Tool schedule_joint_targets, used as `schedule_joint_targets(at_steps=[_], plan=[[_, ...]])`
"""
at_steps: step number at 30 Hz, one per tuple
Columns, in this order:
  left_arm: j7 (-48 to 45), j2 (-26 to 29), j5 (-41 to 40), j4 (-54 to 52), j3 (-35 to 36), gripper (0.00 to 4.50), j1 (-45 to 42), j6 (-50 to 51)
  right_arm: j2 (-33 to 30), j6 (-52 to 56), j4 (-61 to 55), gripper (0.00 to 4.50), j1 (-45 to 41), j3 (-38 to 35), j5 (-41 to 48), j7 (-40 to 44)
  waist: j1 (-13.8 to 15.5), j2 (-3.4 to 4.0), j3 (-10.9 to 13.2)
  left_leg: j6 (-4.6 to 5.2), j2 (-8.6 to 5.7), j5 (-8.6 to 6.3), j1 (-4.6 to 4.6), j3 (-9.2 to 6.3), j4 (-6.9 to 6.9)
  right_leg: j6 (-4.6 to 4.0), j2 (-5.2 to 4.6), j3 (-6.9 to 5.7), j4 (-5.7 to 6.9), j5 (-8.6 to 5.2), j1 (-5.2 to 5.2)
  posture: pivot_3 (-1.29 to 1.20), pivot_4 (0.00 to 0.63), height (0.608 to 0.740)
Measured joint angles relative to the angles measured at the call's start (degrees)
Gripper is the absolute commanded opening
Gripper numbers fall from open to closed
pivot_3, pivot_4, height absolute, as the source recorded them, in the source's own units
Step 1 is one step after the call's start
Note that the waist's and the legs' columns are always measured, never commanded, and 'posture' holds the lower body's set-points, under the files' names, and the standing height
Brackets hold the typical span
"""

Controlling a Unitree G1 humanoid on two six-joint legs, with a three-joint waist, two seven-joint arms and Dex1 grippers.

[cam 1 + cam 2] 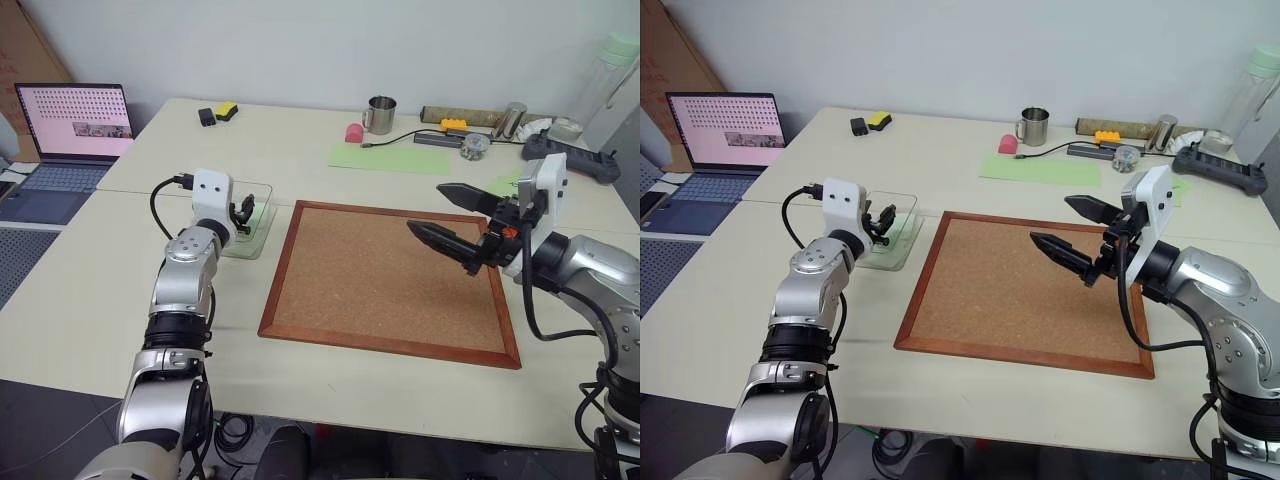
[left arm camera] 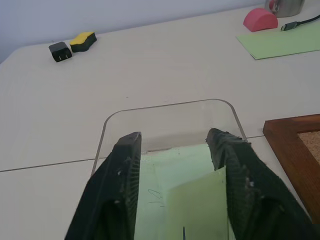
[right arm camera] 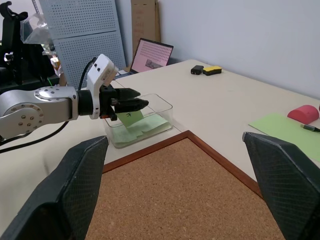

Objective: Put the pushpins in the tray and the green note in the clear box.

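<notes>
The clear box (image 1: 262, 190) stands on the table just left of the cork board. My left gripper (image 2: 175, 137) reaches level into it, fingers (image 2: 125, 170) apart and open. The green note (image 3: 131, 116), with its black mark, leans inside the box just under those fingers, on other light-green paper (image 2: 165, 170) on the bottom. My right gripper (image 1: 425, 207) hovers open above the right half of the cork board (image 1: 390, 280), nothing between its fingers. What look like the pushpins are in a small round clear container at the back of the table.
A laptop (image 1: 75, 125) sits at the far left. Along the back are a black and a yellow item (image 1: 216, 113), a metal mug (image 1: 381, 114), a pink object (image 1: 353, 132), a long pale-green sheet (image 1: 390, 157) and a power strip (image 1: 570, 160).
</notes>
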Motion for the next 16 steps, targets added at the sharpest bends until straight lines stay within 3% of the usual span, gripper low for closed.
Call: schedule_joint_targets(at_steps=[6, 12, 16], plan=[[-6.2, 2.4, -1.3, -4.4, -1.3, 4.41, 0.2, 0.1, -1.1, -2.3, 1.6, 4.5, 1.5, 0.2, -3.0, 0.9, 0.1, -0.01, 0.0, 0.0, 0.0, 0.0, -0.03, -0.01, 0.0, 0.0, 0.0, -0.04, -0.03, 0.0, 0.0, 0.0, 0.15, 0.74], [-28.0, 9.0, -9.9, -16.8, -8.1, 4.49, 1.2, 10.2, -4.8, -6.3, 5.8, 4.5, 5.8, 2.0, -9.8, 3.7, -0.3, 0.01, 0.0, 0.0, 0.01, 0.0, 0.05, 0.04, -0.08, 0.0, 0.03, 0.03, -0.02, 0.0, 0.0, 0.0, 0.15, 0.74], [-36.7, 12.3, -13.0, -19.7, -10.9, 4.49, 4.4, 14.8, -5.2, -7.3, 7.0, 4.5, 9.4, 2.4, -11.4, 5.7, -1.1, 0.03, 0.0, 0.01, 0.03, 0.0, 0.06, 0.03, -0.07, 0.0, 0.06, 0.06, 0.03, 0.0, -0.01, 0.0, 0.15, 0.74]])
